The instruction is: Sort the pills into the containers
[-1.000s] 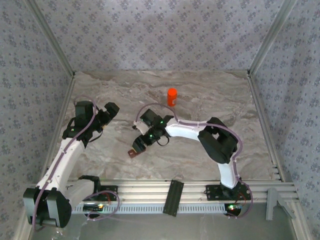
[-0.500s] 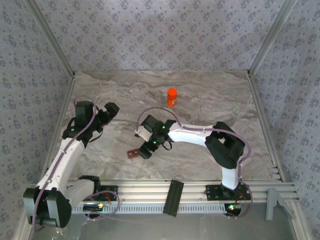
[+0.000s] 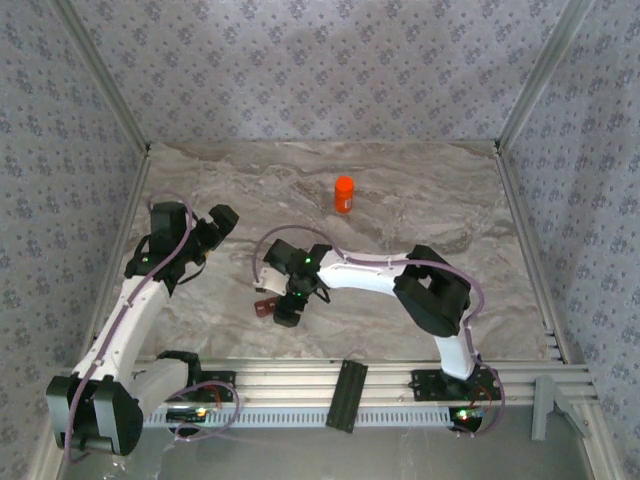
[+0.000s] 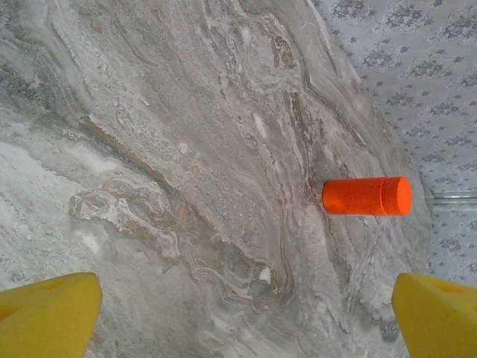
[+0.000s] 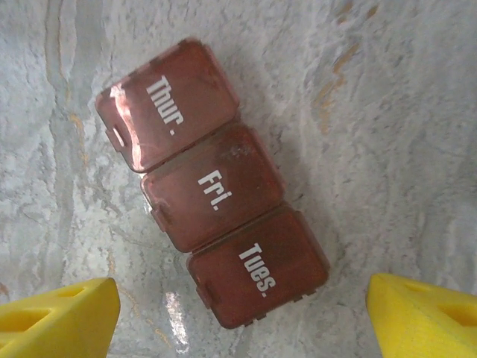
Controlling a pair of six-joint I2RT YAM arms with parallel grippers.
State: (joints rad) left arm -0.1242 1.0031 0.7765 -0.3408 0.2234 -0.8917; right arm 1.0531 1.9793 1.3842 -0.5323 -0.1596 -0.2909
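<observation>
While the right gripper [image 5: 242, 317] hangs wide open over the containers [image 5: 212, 186], whose lids [image 5: 175, 101] look shut, we should lower squarely and pry one tab [image 5: 113, 138] gently.

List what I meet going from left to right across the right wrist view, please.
Yellow finger at the left edge → Thur. compartment → Fri. compartment → Tues. compartment → yellow finger at the right edge.
</observation>
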